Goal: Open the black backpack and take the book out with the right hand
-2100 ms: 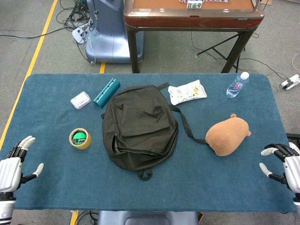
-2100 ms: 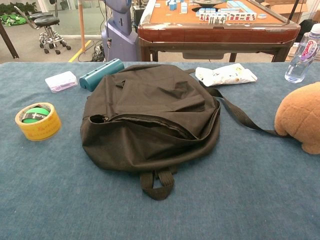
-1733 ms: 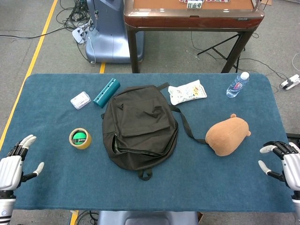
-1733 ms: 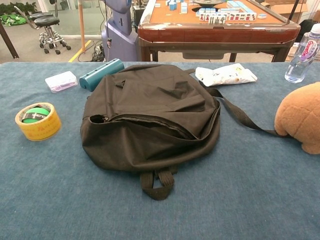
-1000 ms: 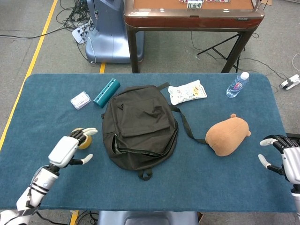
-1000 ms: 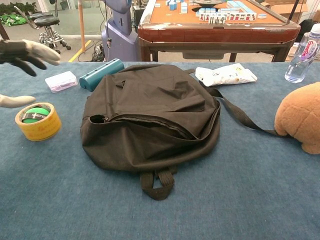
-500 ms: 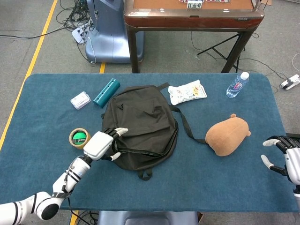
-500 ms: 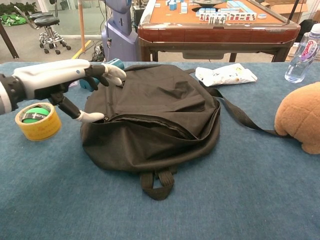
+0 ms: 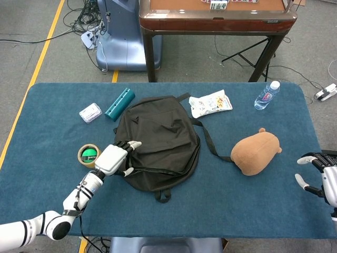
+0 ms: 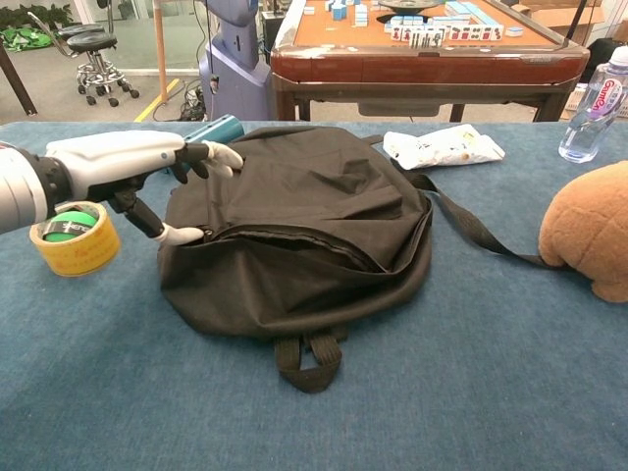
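Reaching across from the near-left edge of the table [image 9: 47,105], the left hand [image 9: 113,158] sits at the left flank of the black backpack [image 9: 158,142], fingers spread and nothing in them. In the chest view its thumb tip meets the fabric just at the left end of the zipper [image 10: 285,240], while the other fingers hang above the upper panel; whether they touch the cloth I cannot tell.

That zipper is what the next move turns on. It runs as a long curve across the bag from left to right, and its left end lies directly under the left hand — so this hand is by far the nearer one for opening the bag. The slit looks partly gaped, though how far is hard to judge.

The right hand [image 9: 321,176] hovers at the far right edge of the table, fingers apart and empty, well apart from the backpack, with the brown plush toy [image 9: 256,153] between them. The book is not visible — presumably inside the bag. To fetch it, the right hand would have to travel leftward past the toy to the zipper's opening.

Just beside the left hand sits a roll of tape [image 9: 89,155].
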Robot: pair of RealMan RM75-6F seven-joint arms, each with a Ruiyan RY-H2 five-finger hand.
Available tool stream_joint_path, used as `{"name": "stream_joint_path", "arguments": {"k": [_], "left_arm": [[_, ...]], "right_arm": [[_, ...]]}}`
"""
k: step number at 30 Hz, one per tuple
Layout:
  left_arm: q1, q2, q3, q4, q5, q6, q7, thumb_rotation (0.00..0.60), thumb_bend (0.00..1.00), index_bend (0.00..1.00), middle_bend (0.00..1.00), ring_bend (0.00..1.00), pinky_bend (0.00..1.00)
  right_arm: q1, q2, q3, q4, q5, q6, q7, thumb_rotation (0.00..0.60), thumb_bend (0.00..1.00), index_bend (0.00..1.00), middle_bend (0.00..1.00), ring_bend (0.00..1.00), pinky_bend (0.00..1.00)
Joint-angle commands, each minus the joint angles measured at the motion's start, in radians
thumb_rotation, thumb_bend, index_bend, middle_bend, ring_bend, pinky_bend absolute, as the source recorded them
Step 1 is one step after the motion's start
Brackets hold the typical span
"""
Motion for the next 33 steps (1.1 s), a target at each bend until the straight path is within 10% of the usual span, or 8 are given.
{"name": "stream_joint_path", "arguments": {"k": [1,20,33], "left_arm": [[0.003,0.008,0.013,-0.008,0.002,0.003,0.006,0.535,0.32,0.11,0.16,0.17,0.2],[-0.092,-0.108,-0.017,0.078,-0.147,-0.076,0.055,0.565,0.32,0.13,0.16,0.17,0.2],[-0.171,-0.193,-0.125,0.103,-0.322,-0.088,0.015,0.6,0.32,0.37,0.33,0.31,0.2]], "right_arm": [[0.0,-0.001,0.001,0.003,0.001,-0.001,0.003,0.6,0.23,0.42,0.35,0.27,0.33],[-0.007,0.0,0.001,0.006,0.007,0.003,0.006,0.6,0.23,0.42,0.35,0.27,0.33],[-0.015,0.005,0.0,-0.001,0.009,0.009,0.002,0.6,0.23,0.42,0.35,0.27,0.33]]}}
